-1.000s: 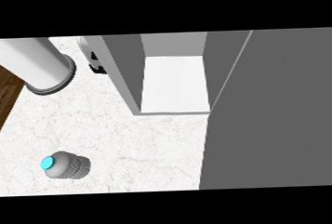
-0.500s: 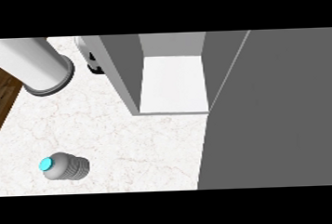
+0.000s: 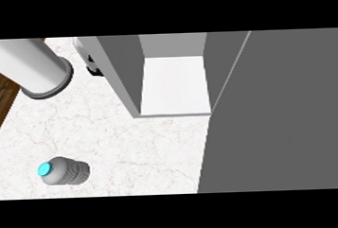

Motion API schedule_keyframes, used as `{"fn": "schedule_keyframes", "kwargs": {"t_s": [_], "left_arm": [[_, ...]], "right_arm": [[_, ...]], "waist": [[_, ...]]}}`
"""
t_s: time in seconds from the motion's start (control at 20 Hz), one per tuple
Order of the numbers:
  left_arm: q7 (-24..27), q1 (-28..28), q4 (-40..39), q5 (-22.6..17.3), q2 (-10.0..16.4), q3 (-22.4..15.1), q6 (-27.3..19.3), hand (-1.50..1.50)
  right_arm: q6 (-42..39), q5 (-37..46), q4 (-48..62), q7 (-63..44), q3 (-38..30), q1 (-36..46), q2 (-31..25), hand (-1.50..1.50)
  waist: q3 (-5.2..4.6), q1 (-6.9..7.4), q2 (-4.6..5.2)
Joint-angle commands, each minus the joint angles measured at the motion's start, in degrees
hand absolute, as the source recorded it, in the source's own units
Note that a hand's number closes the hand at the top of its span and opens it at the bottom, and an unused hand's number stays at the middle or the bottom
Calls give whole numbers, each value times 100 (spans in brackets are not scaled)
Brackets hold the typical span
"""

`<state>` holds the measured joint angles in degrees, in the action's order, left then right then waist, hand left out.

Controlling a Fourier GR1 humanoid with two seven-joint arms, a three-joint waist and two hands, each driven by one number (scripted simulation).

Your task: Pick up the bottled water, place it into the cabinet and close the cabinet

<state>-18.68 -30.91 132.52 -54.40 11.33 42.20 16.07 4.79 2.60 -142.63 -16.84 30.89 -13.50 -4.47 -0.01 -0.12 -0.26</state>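
The bottled water (image 3: 63,170) stands on the marble counter at the lower left; seen from above, it is a grey ribbed bottle with a cyan cap. The grey cabinet (image 3: 121,75) is open at the top middle, with a bare white shelf (image 3: 174,85) inside. Its open door (image 3: 283,116) fills the right side of the view. A white forearm (image 3: 26,66) lies across the upper left. Only part of a white and black object shows past the cabinet's left wall, far from the bottle. My hands do not show.
Dark wooden floor (image 3: 0,100) shows beyond the counter's left edge. White marble counter (image 3: 131,141) stretches between the bottle and the cabinet.
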Motion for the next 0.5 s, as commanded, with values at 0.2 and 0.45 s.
{"fn": "schedule_keyframes", "kwargs": {"t_s": [0.2,0.45], "left_arm": [[12,361,41,1155,-407,-549,173,-150],[175,721,-332,1798,-520,-689,172,-150]], "right_arm": [[272,715,-291,-269,245,221,-111,-150],[336,748,-833,-282,442,-172,-426,-150]], "waist": [[-2,-38,20],[-3,-78,9]]}}
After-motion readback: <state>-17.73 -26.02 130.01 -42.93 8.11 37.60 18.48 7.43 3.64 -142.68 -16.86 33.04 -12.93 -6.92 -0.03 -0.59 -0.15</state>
